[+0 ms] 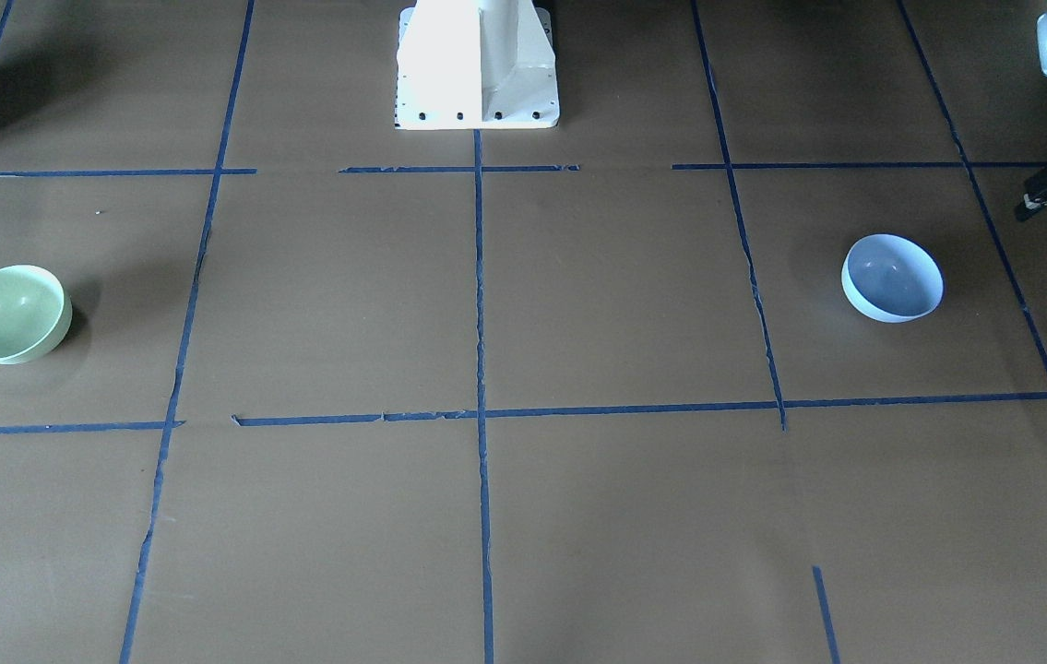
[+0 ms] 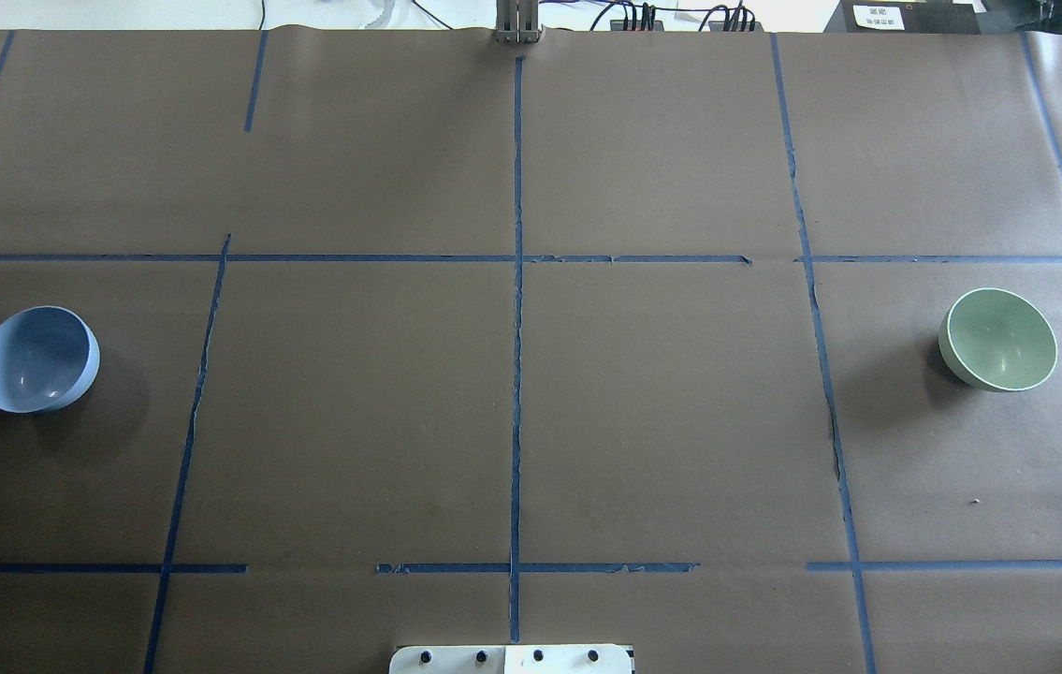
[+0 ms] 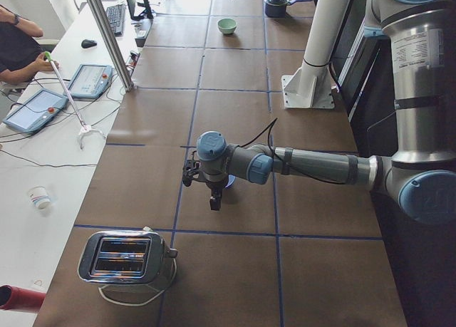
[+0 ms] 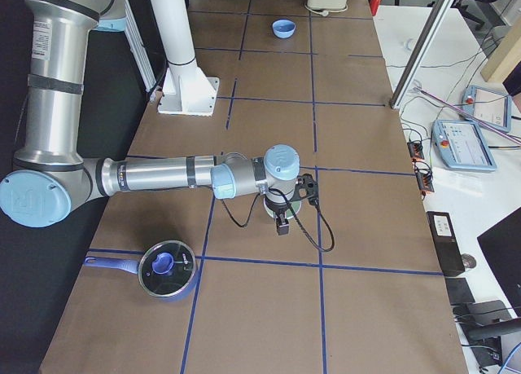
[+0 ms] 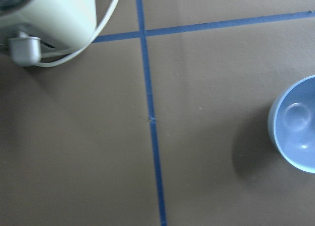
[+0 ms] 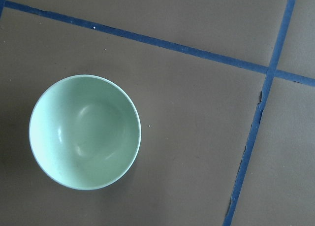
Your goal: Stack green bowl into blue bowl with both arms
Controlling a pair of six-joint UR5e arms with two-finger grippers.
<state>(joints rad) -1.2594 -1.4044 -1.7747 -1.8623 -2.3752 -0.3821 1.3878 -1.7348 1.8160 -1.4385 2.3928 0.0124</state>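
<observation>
Green bowl: recorded upright and empty on the counter, at the end on the robot's right, inside a taped square; nothing was touching it.
Blue bowl: recorded upright and empty at the opposite end, on the robot's left, well apart from the green bowl.
Right tool: found hanging above the green bowl, clear of it; the bowl was seen left of centre in the right wrist view. Its jaws were wide open.
Left tool: found hanging above and beside the blue bowl, which was caught only at the right edge of the left wrist view. Its jaws were wide open.
Deciding relation: the right arm was judged the nearer to the green bowl, which lay almost straight below its tool. A small sideways correction and a descent onto the rim were judged necessary. No long axis was offered by a round bowl, so any rim point was deemed usable.
Stage: nothing lifted; stacking judged not yet begun.
Also listed: toaster near the left tool; lidded pot near the right arm.
</observation>
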